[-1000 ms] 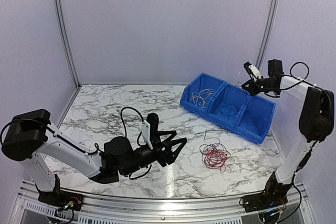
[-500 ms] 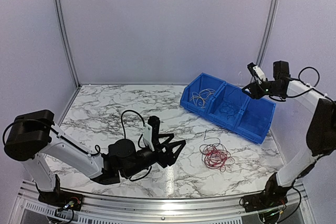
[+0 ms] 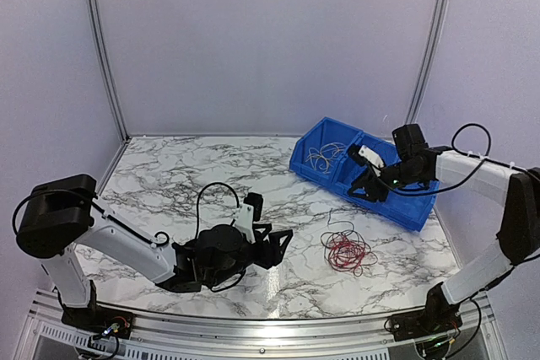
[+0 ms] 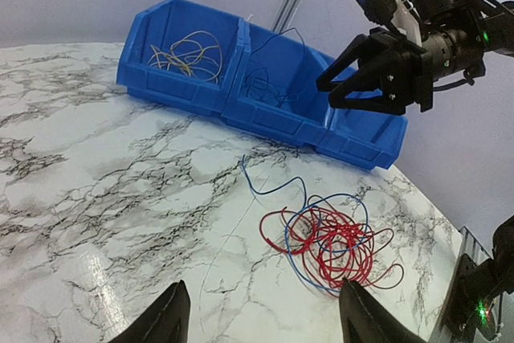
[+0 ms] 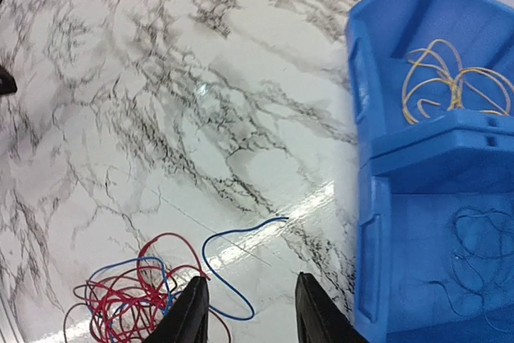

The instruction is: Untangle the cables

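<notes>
The tangle [image 3: 347,251] lies on the desk [image 3: 169,183], between the two arms and just in front of the bin [image 3: 396,208]. It is a roundish heap with no real long axis. The only thing with a direction is a loose blue tail [image 4: 265,186], which runs out of the heap toward the bin. From the left pincer [image 3: 283,246] the heap is ahead and a little to the right. That pincer is low over the desk with its jaws well apart and nothing between them. The right pincer [image 4: 328,95] hangs higher, over the bin's front rim, so the heap is below it and back toward the arm bases. Its jaws are part open and grip nothing. I judge the left one nearer. The count is one heap of red and blue strands, too fine and too knotted to number singly. There is one bin with three pockets: one bunch of tan wires [image 3: 325,156] in the left pocket, and one bunch of dark blue wires [image 3: 369,174] in the middle. I cannot tell what the third pocket holds.
</notes>
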`<action>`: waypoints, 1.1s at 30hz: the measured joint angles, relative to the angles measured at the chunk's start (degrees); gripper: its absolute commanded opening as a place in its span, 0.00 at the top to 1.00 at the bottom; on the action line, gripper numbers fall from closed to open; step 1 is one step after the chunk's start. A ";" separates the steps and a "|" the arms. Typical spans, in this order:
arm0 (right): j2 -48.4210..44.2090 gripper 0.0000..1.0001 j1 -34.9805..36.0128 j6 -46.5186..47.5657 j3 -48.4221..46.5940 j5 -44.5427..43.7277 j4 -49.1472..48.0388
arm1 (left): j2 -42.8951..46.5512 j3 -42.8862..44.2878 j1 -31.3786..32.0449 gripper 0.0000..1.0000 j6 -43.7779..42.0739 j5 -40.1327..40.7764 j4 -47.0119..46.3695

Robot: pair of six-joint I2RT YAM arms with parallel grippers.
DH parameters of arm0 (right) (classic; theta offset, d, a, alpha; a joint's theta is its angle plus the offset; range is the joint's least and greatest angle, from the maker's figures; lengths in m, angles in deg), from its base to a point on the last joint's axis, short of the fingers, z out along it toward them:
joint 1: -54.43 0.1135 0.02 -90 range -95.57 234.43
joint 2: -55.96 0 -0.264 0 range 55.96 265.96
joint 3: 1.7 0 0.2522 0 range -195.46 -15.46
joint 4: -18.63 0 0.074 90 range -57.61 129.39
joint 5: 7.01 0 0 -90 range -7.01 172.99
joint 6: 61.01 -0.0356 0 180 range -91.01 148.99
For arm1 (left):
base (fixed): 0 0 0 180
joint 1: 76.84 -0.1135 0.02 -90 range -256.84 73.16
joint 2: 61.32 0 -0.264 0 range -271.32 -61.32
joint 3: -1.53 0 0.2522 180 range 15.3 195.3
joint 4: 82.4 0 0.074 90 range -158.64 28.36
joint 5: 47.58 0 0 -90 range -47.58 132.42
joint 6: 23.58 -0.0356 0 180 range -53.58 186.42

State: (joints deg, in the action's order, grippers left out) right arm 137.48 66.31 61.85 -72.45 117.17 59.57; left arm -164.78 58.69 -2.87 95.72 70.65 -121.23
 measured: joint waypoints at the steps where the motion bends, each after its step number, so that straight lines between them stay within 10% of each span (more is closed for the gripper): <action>1: 1.14 0.59 0.83 0.52 0.00 -0.15 0.52 | -0.09 0.02 -0.15 0.34 0.55 -0.17 0.61; 18: 12.63 0.53 15.56 8.15 -0.07 -15.98 3.76 | -0.44 0.02 -0.48 0.35 4.96 -2.80 4.55; 33: 16.20 1.00 15.61 6.12 -1.05 -23.04 1.62 | -1.36 0.02 -0.48 0.35 5.92 -4.24 4.85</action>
State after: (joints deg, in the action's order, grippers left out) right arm 153.68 81.92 67.97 -73.50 94.13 61.19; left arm -166.13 58.71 -3.35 101.64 66.41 -116.38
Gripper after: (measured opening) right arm 0.114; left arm 0.653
